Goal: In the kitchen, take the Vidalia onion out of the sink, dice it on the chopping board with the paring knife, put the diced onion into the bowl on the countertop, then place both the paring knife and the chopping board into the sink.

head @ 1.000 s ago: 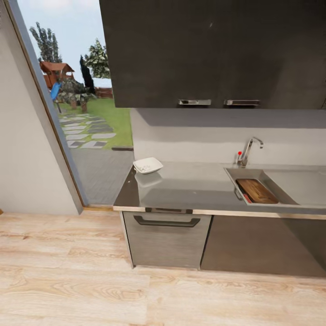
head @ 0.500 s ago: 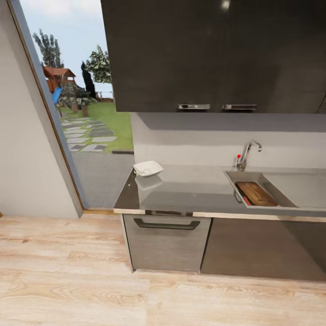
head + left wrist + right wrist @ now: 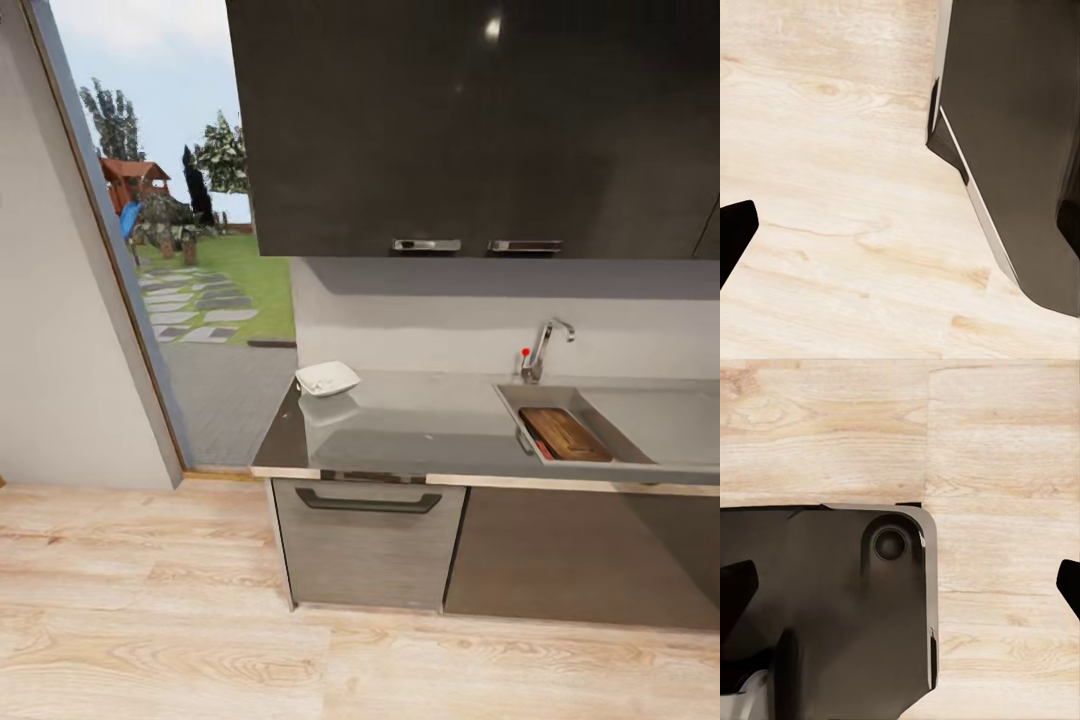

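From where I stand the robot sits well back on the wooden floor (image 3: 150, 620), facing the kitchen run, and the job looks all but finished: the chopping board (image 3: 565, 434) already lies in the sink (image 3: 520, 412), with a thin red sliver along its near-left edge that I take to be the paring knife (image 3: 541, 446), though it is too small to be sure. The bowl (image 3: 327, 378) sits on the desk (image 3: 420, 425) near its left end, well apart from the sink; whether diced onion is in it I cannot make out, and no whole onion is to be seen. My guess is that the last step is done, so the next move calls for little beyond confirming both things rest in the basin. The right gripper (image 3: 904, 581) has dark fingertips far apart above the robot's black base (image 3: 825, 600); of the left gripper (image 3: 731, 232) I see both fingertips, also far apart. I can read no brand, label or writing anywhere; the tap (image 3: 545, 345) carries just a red dot.
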You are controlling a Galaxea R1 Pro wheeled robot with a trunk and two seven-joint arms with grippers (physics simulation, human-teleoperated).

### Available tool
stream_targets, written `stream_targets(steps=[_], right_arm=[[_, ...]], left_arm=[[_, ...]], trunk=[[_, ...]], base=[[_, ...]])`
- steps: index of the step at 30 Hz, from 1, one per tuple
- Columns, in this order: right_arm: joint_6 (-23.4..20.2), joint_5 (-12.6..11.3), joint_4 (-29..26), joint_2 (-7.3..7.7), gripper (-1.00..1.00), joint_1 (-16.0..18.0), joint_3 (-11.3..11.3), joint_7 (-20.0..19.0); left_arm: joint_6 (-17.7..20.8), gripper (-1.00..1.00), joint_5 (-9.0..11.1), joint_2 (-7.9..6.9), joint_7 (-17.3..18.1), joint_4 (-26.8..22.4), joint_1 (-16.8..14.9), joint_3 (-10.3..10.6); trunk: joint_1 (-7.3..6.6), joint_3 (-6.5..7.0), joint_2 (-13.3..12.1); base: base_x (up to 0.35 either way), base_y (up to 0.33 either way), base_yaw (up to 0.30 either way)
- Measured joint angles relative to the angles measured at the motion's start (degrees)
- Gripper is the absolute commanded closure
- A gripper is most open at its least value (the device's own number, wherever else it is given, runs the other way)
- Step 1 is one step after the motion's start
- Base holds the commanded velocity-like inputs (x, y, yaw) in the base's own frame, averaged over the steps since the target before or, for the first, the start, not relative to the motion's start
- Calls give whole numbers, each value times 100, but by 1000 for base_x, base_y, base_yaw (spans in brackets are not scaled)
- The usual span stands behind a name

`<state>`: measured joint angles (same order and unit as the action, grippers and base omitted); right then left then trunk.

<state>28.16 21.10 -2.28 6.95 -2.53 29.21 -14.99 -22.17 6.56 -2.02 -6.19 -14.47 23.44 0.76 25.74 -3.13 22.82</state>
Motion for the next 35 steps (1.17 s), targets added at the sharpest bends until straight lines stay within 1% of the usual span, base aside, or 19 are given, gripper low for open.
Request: stream_targets(steps=[10, 23, 35], right_arm=[[0, 5, -56, 7, -100, 0, -4, 3], [-5, -5, -105, 2, -100, 0, -10, -5], [-9, -9, -105, -84, -100, 0, -9, -8]], left_arm=[[2, -100, 0, 0, -1, -1, 0, 0], [1, -100, 0, 0, 2, 0, 0, 1], [1, -100, 0, 0, 2, 0, 0, -1]], trunk=[[0, 84, 0], [0, 91, -1], [0, 91, -1]], base=[[0, 0, 0], [0, 0, 0], [0, 0, 0]])
